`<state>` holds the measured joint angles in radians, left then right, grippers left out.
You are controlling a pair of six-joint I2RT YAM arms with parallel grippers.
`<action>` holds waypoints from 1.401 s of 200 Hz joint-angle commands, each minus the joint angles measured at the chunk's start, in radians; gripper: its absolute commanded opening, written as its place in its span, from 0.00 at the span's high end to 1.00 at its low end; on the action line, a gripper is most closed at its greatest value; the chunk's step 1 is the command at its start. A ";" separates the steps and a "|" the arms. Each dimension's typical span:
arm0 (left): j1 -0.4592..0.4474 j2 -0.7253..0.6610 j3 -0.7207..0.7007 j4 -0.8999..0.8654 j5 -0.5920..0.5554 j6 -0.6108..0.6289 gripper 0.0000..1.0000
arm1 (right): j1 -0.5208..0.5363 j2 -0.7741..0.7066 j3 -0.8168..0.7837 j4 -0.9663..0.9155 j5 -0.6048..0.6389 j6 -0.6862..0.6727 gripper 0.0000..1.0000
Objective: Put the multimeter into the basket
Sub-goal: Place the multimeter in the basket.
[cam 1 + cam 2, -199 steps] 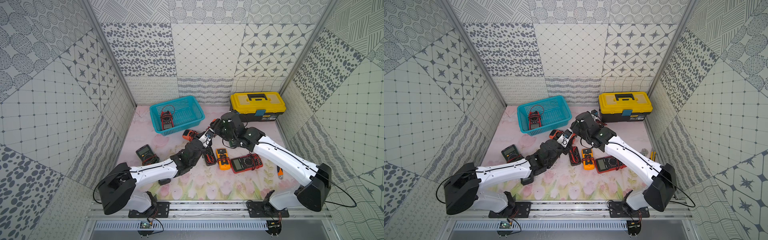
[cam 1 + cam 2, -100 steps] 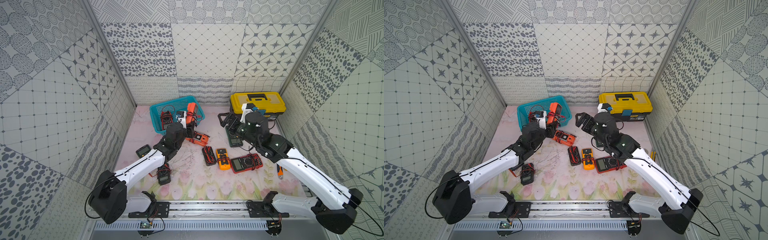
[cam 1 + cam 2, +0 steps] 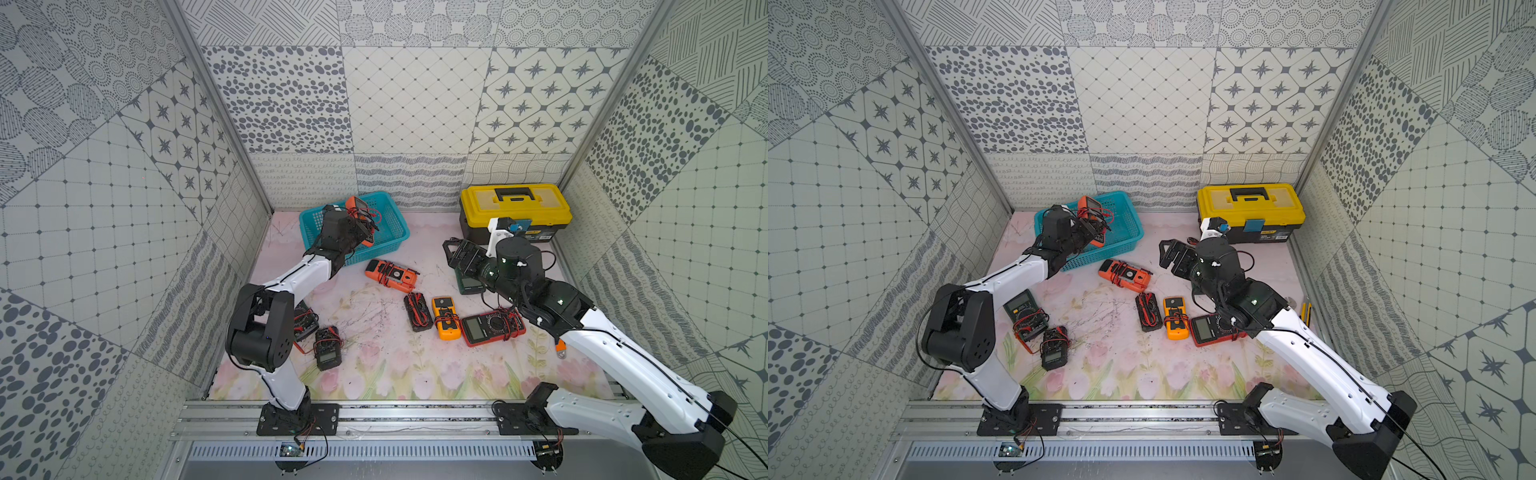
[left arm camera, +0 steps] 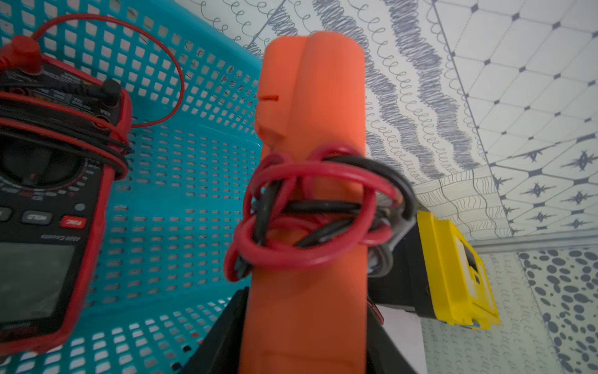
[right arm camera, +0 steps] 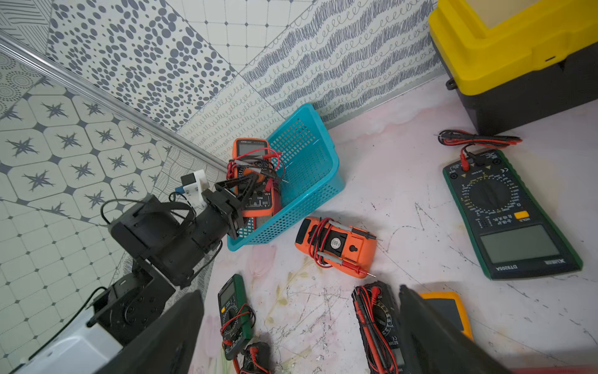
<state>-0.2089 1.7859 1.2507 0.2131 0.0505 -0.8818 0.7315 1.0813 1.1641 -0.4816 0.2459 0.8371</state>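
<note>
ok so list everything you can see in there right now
basket: 1, turquoise, back left of the table
toolbox: 1, yellow lid on black, back right
meter in the basket: 1, red and black, lying on its floor
held meter: 1, orange, over the basket
meters on the table: 7; orange one, black one, yellow one, red one, green pair, small black one
small tool: 1, yellow and black, right table edge, too small to tell
left arm: 1, white and black, jaws shut on the held meter
right arm: 1, white and black, jaws open, empty
</note>
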 commanded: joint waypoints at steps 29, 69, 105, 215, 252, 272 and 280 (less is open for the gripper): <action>0.019 0.213 0.267 0.083 0.087 -0.279 1.00 | -0.011 -0.012 -0.044 0.006 -0.007 -0.003 0.02; 0.018 0.289 0.366 -0.045 0.056 -0.382 1.00 | -0.028 -0.030 -0.064 0.003 0.000 0.005 0.02; 0.018 0.350 0.420 -0.113 0.081 -0.449 1.00 | -0.043 -0.048 -0.078 -0.005 0.006 0.019 0.02; 0.071 0.337 0.343 -0.202 0.020 -0.398 1.00 | -0.053 -0.069 -0.115 0.006 0.008 0.038 0.02; 0.089 0.331 0.322 -0.190 0.016 -0.368 1.00 | -0.053 -0.056 -0.116 0.012 -0.003 0.040 0.02; 0.095 0.332 0.313 -0.191 0.015 -0.363 1.00 | -0.053 -0.054 -0.120 0.017 -0.008 0.045 0.02; 0.098 0.335 0.308 -0.193 0.016 -0.365 1.00 | -0.053 -0.054 -0.121 0.018 -0.010 0.045 0.02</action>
<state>-0.1280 2.1357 1.5726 -0.0425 0.0940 -1.2728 0.6827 1.0222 1.0576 -0.5045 0.2436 0.8719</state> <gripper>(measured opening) 0.455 0.983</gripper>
